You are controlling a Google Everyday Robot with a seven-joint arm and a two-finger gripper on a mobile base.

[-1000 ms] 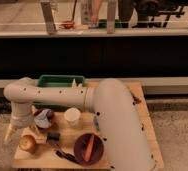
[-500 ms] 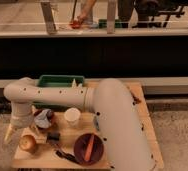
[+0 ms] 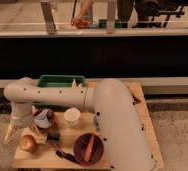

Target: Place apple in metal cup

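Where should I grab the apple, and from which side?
Probably best to take the apple across its widest middle, from straight above: it is round, sits near the table's lower-left corner in view, and the gripper hangs just left of it.

Warm, dim light falls from above on the wooden bench [image 3: 39, 159]. It is brightest along the white arm [image 3: 114, 120], which carries a soft glare. The gripper [image 3: 11, 134] hangs at the bench's left edge, just beside the apple [image 3: 28, 144], both evenly lit. 1 dark band crosses mid-frame, with a paler lit strip above it.
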